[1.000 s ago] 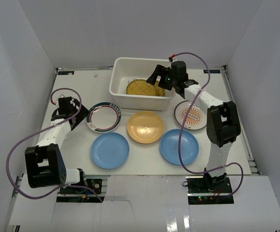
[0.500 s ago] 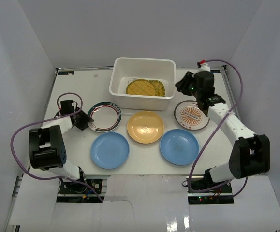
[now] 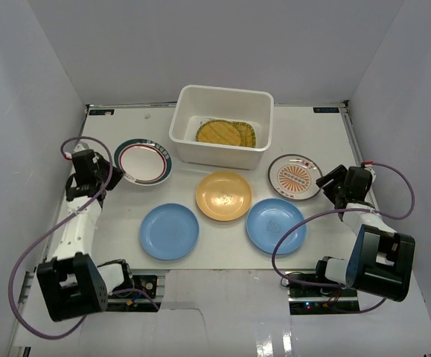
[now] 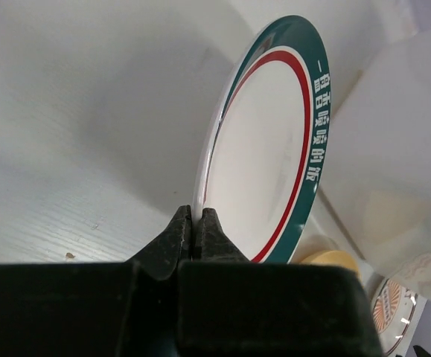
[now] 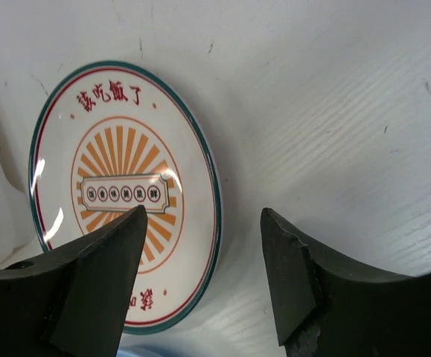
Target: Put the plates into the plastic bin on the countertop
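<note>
Jaws of the left gripper (image 4: 196,223) are fully closed on the near rim of the green-rimmed plate (image 4: 267,163), pinching the thin lip between the two fingertips. That plate is tilted, its far edge raised above the countertop (image 3: 327,134), and it sits left of the bin (image 3: 200,145).

Jaws of the right gripper (image 5: 202,216) stand apart and hold nothing. They are lined up just beside the right edge of the sunburst plate (image 5: 118,193), which lies flat on the countertop to the right of the bin.

Handling: the plates look stiff, light and glossy, so expect them to slip in a pinch. They are shallow, leaving only the rim to grasp. Take hold at the outer lip, with one finger above and one below. A plate held by one edge is likely to swing, so move it slowly.

Contents: the bin holds two patterned plates (image 3: 216,133), lying overlapped on its floor. Free space remains along the near and left sides.

Outside the bin: the orange plate (image 3: 223,195) lies just in front of it, between two blue plates (image 3: 169,231), all three flat and untouched.
</note>
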Tool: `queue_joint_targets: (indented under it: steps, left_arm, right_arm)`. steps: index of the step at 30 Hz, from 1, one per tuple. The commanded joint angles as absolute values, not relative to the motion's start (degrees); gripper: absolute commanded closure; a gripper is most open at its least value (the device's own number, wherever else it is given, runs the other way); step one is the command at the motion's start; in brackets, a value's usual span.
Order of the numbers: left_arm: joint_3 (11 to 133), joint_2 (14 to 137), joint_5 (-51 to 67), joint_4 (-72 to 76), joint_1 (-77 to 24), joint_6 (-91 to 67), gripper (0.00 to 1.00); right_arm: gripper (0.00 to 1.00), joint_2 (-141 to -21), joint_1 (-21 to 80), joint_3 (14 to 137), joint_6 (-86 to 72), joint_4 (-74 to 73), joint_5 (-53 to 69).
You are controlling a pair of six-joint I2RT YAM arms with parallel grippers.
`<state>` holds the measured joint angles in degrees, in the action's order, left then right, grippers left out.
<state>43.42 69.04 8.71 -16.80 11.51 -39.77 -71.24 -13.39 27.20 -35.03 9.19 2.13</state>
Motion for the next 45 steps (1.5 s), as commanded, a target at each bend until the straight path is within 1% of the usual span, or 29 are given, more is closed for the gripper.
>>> queue_joint_targets:
  steps: [1,3,4,5,6,7,9,10,11,12,15,20,22,25,26,28,29,30,32,33,34,35,36,38,39,41,42,44,45]
  left_arm:
    - [46.66,58.91,3.70,-18.80,11.60,-40.86,1.00]
    - [48.77,58.01,4.56,-19.68,11.60,-42.18,1.00]
    - [51.04,58.09,6.14,-19.34,11.60,-42.88,1.00]
    - [52.20,58.27,8.24,-18.47,11.60,-44.20,1.00]
    - [53.51,58.53,12.96,-16.46,11.51,-45.25,1.00]
    - [55.96,59.14,15.10,-14.96,11.25,-46.39,1.00]
    - [58.52,60.20,20.01,-9.70,9.51,-48.42,1.00]
    - [60.01,61.25,21.26,-8.62,8.27,-48.86,1.00]
    - [63.60,63.96,22.14,-7.92,6.78,-48.95,1.00]
    - [65.81,65.64,21.89,-8.17,2.50,-46.95,1.00]
    - [72.32,72.05,18.82,-9.14,-7.17,-43.43,1.00]
    - [78.30,83.04,15.03,-9.40,-13.53,-40.96,1.00]
    - [81.20,88.31,13.72,-9.58,-15.29,-39.47,1.00]
    - [86.21,95.41,11.96,-10.98,-17.22,-37.71,1.00]
    - [87.53,97.36,10.39,-12.29,-17.75,-36.31,1.00]
    - [91.47,103.06,9.84,-13.53,-18.02,-35.42,1.00]
    - [92.89,105.10,10.10,-15.10,-18.10,-34.64,1.00]
    - [94.21,106.86,10.19,-15.73,-18.11,-34.37,1.00]
    - [97.37,111.42,10.98,-17.21,-18.28,-33.84,1.00]
    - [98.51,112.66,11.42,-18.01,-18.28,-33.23,1.00]
    - [100.27,113.72,11.60,-18.54,-18.37,-32.96,0.97]
    - [100.63,114.86,11.78,-18.89,-18.28,-32.70,0.89]
    - [100.81,114.96,11.95,-19.07,-18.37,-32.35,0.72]
    - [100.99,114.44,11.78,-19.25,-18.37,-31.91,0.55]
    - [100.99,113.91,12.04,-19.25,-18.37,-31.64,0.37]
    - [100.64,111.29,12.39,-19.07,-18.37,-31.64,0.22]
    - [100.46,109.96,12.65,-18.90,-18.37,-31.81,0.11]
    - [99.33,106.80,12.31,-18.02,-18.37,-31.73,0.05]
    - [98.71,102.61,11.61,-18.02,-18.37,-31.64,0.05]
  right_arm:
    - [0.32,-72.67,-14.15,27.33,-35.95,15.11,-0.54]
    - [0.41,-76.45,-14.15,26.99,-37.35,17.22,4.82]
    - [0.50,-77.68,-14.24,26.81,-38.31,18.36,6.05]
    - [0.53,-80.48,-14.24,26.72,-39.45,20.28,8.15]
    - [0.56,-81.73,-14.33,26.89,-40.07,21.00,8.96]
    - [0.62,-83.04,-14.41,27.68,-40.77,21.70,9.92]
    - [0.70,-84.81,-14.59,28.82,-42.44,22.93,11.16]
    - [0.82,-84.81,-14.76,29.18,-42.71,22.94,10.81]
    - [0.89,-83.77,-15.03,29.44,-43.06,22.77,9.68]
    - [0.92,-82.72,-15.90,29.44,-43.85,22.68,8.97]
    - [0.92,-76.48,-17.13,29.88,-44.21,21.11,5.28]
    - [0.92,-63.21,-17.67,33.39,-43.33,16.97,0.80]
    - [0.92,-59.26,-17.67,35.06,-42.72,15.48,1.31]
    - [0.92,-59.32,-17.49,41.82,-41.49,13.27,7.10]
    - [0.92,-59.50,-17.32,44.45,-42.01,14.32,11.64]
    - [0.92,-61.07,-15.04,47.62,-42.01,15.29,14.49]
    - [0.92,-62.22,-13.55,52.42,-40.18,13.29,15.55]
    - [0.92,-63.44,-9.01,55.17,-38.86,11.79,15.30]
    - [0.92,-67.84,-3.72,59.83,-36.31,9.50,13.64]
    - [0.92,-69.33,1.36,63.59,-34.65,8.19,12.84]
    - [0.92,-72.13,3.84,65.11,-34.11,7.91,12.31]
    - [0.92,-73.64,5.43,66.43,-33.93,8.00,11.35]
    - [0.92,-75.13,8.15,67.84,-33.66,8.00,10.73]
    - [0.92,-80.58,10.10,72.67,-33.49,7.39,9.85]
    - [0.92,-84.60,11.67,76.43,-33.40,6.51,9.93]
    - [0.92,-88.49,13.96,80.14,-32.87,5.37,9.58]
    - [0.92,-92.33,14.76,82.07,-32.09,3.71,9.32]
    - [0.92,-95.96,17.12,87.26,-31.12,2.12,8.27]
    - [0.92,-97.46,17.75,88.58,-30.85,1.24,7.65]
